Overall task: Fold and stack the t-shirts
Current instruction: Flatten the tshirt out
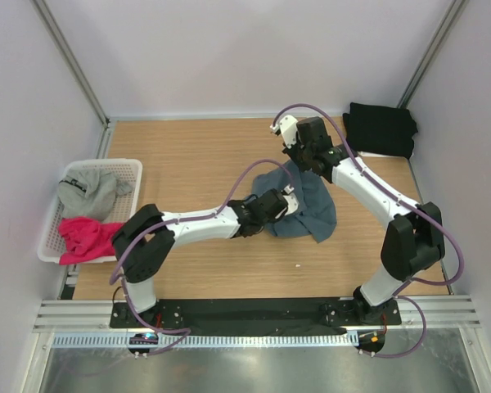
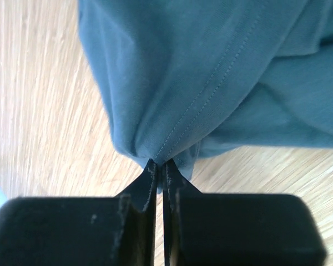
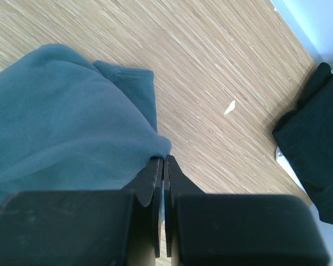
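Well, blue-grey t-shirt: lying bunched mid-frame in the top view
left gripper: pinching its left edge, jaws pressing together
right gripper: pinching its upper edge
black t-shirt: lying upper right
grey t-shirt: sitting in basket, far left
pink t-shirt: sitting there too

Open table front; basket left, black shirt far-right.

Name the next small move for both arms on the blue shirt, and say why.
Probably lift and draw apart the left gripper and right gripper: each is shut on an edge of the blue-grey t-shirt, which lies bunched, not flat.
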You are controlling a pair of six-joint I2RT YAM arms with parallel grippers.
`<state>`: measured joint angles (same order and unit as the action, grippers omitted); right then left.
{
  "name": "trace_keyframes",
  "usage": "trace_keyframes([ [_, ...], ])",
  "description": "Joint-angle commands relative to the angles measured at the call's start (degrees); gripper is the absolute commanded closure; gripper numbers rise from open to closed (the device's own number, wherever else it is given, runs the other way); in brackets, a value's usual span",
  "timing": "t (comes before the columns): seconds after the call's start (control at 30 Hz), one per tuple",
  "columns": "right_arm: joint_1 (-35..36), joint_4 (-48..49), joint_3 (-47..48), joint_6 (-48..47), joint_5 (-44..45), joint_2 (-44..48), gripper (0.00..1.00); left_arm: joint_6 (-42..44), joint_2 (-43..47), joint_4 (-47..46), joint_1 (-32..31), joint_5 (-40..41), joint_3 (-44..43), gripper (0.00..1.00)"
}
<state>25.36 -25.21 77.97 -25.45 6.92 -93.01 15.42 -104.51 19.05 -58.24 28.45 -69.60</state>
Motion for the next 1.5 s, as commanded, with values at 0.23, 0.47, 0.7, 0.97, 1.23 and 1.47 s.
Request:
trace_keyframes([
  [0.23, -0.6, 2.4, -1.1, 1.5, -1.6, 5.2, 0.98, 1.7, 19.8, -1.5, 16.5, -0.4, 1.0, 1.00],
  [0.47, -0.5, 0.3, 2.2, 4.6, -4.0, 1.9, 0.64, 0.4, 18.3, -2.2, 21.9, 0.7, 2.5, 1.00],
  [0.7, -0.5, 1.5, -7.3, 1.1, 1.3, 9.7, 0.35, -0.4, 16.4, -4.9, 24.7, 3.5, 4.2, 1.00],
  [0.97, -0.8, -0.3, -23.9, 0.1, 0.2, 11.9, 0.35, -4.0, 12.9, -0.2, 25.3, 2.0, -0.5, 0.62],
  [1.23, -1.0, 0.5, -25.2, 0.8, -0.2, 6.4, 0.37, -6.4, 10.2, 3.7, 14.3, -4.4, -2.3, 0.55],
  [1.47, -1.5, 0.7, -25.0, -0.3, -0.4, 2.8, 0.65, -10.8, 3.3, 7.9, 13.2, -14.3, -7.3, 0.55],
])
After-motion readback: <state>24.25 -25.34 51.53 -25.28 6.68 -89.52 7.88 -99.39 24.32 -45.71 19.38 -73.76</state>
